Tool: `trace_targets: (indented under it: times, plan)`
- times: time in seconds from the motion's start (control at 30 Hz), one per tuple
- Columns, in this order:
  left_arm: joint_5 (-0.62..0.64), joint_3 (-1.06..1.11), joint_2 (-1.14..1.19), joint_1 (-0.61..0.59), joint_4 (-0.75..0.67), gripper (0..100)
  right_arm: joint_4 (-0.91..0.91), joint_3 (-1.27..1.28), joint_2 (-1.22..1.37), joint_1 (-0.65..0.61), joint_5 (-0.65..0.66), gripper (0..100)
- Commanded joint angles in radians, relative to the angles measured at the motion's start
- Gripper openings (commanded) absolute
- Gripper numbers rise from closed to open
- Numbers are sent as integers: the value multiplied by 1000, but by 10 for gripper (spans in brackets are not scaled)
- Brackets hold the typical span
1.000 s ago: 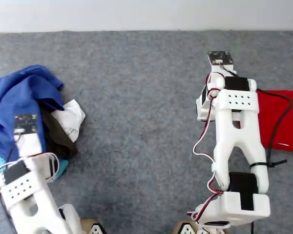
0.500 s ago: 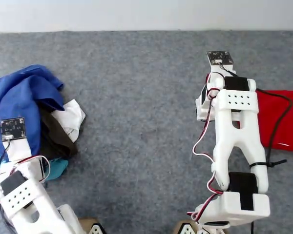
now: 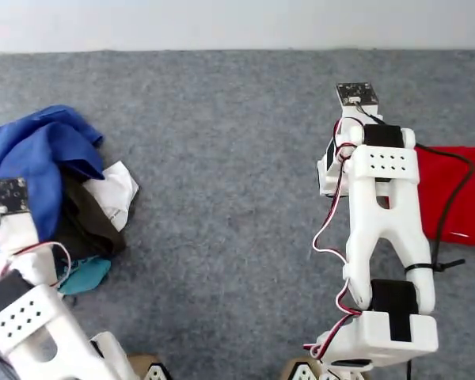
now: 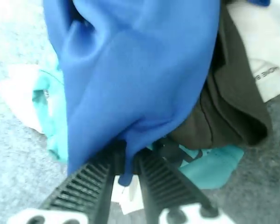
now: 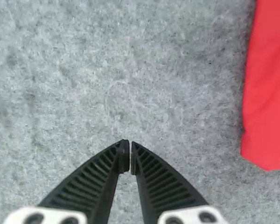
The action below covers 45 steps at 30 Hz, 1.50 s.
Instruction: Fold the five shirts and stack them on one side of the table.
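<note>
High view: a heap of shirts lies at the 9 o'clock edge of the table [image 3: 222, 142], which has a grey felt-like cover. On top of the heap is the blue shirt [image 3: 39, 150], crumpled. The white shirt [image 3: 115, 190] sticks out of it toward 3 o'clock, the dark shirt [image 3: 83, 226] (brown or black, hard to say) lies under the blue one but over the white one, and the teal shirt [image 3: 83, 275] shows at approx. 6 o'clock of the heap. The left arm [image 3: 28, 317] comes from the 7 o'clock corner and its wrist is over the heap's 9 o'clock part.

Left wrist view: the left gripper [image 4: 126, 158] has its jaws clamped on a hanging fold of the blue shirt [image 4: 140, 70], with the cloth pinched between the two black fingers. Beside the fold are the dark shirt [image 4: 224, 112] and the teal shirt [image 4: 210, 163], and the white shirt [image 4: 266, 65] lies further off.

The red shirt [image 3: 459, 194] lies flat at the 3 o'clock edge, well apart from the heap and partly covered by the right arm [image 3: 384, 214], which stretches from 6 o'clock toward 12.

Right wrist view: the right gripper [image 5: 129, 156] has its jaws together w/ nothing between them, over bare grey cover. The red shirt [image 5: 268, 84] is near it, not touching.
</note>
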Motion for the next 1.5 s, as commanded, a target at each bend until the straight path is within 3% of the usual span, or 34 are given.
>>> trace_targets:
  times: [0.0,0.23,0.43,0.6,0.77,0.93,1.1,1.37,1.47]
  plan:
    - [-3,-174,-3,-2,114,13,-1,-5,-8,-7,-8,18]
    - [5,-398,-2,-2,282,13,-1,-5,-8,-7,-8,18]
    - [141,-608,0,0,384,13,-1,-5,-8,-7,-8,18]
    - [255,-757,0,26,385,13,2,-5,-8,-7,-8,18]
    - [348,-943,0,201,381,12,4,-5,-8,-7,-9,18]
    - [358,-1069,2,446,278,12,8,-5,-8,-5,-9,18]
    - [358,-1173,92,559,209,12,8,-5,-7,-5,-6,18]
    - [396,-1690,379,948,255,13,-18,-9,-7,-71,-2,23]
    - [379,-1896,540,1037,256,13,-44,-9,-7,-105,-5,27]
